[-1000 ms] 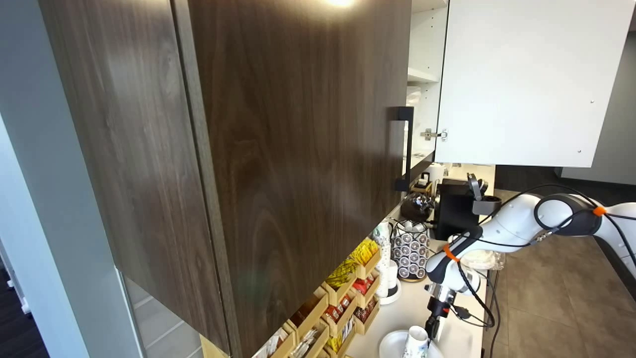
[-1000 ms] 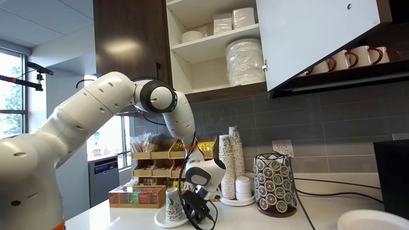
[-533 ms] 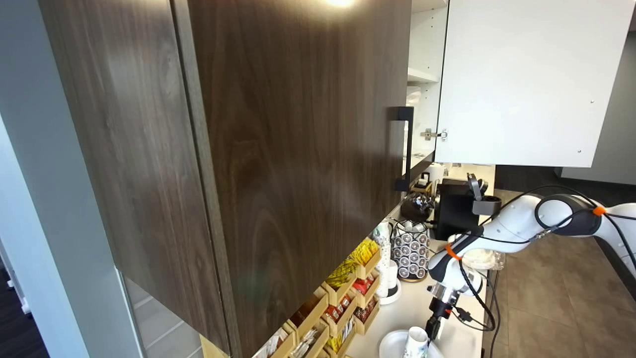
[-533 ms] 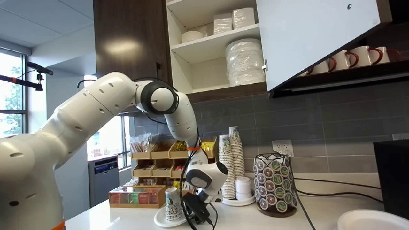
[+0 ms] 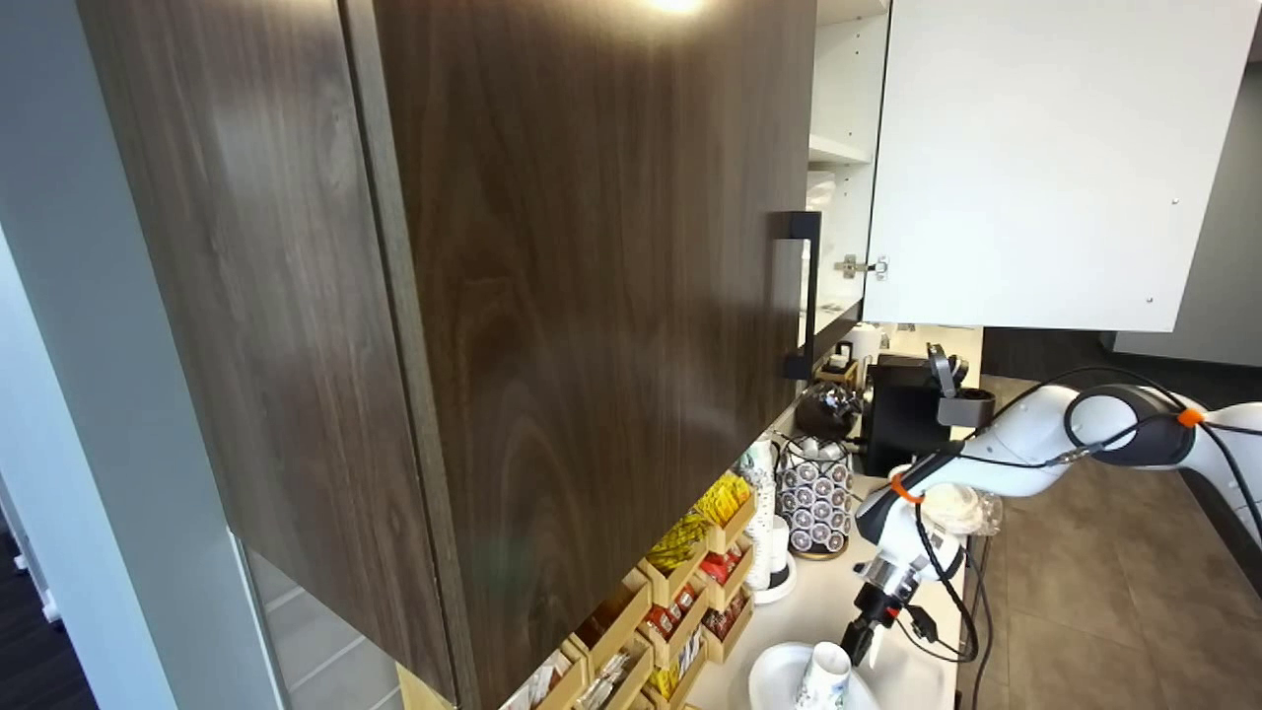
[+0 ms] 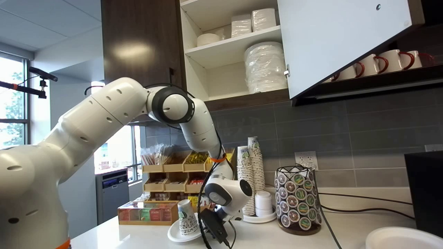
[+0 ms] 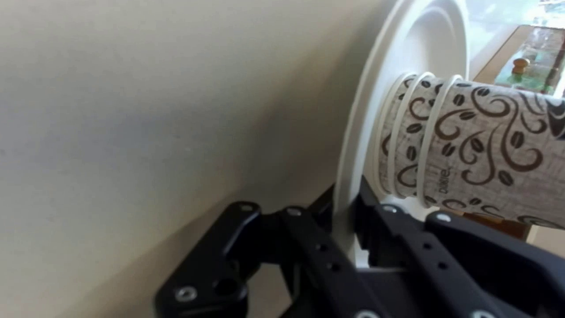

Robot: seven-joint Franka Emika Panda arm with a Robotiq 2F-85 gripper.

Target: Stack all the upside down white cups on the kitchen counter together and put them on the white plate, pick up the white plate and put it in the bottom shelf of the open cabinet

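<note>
Cup stack (image 6: pixel 188 220) is tipping toward 11 o'clock in an exterior view since last frame, sitting upside down on the white plate (image 7: pixel 435 48). Gripper (image 7: pixel 346 196) is pinching its rim, 7 o'clock in wrist view. Risk I'm seeing: one-edge hold, weight twisting rim, stack sliding off.

From here I can read "Dixie" near the rim of the topmost patterned paper cup (image 7: pixel 494 141), and apparently "STASH" on a red packet (image 6: pixel 167 214); lettering on the round lids (image 6: pixel 303 208) is too small.
</note>
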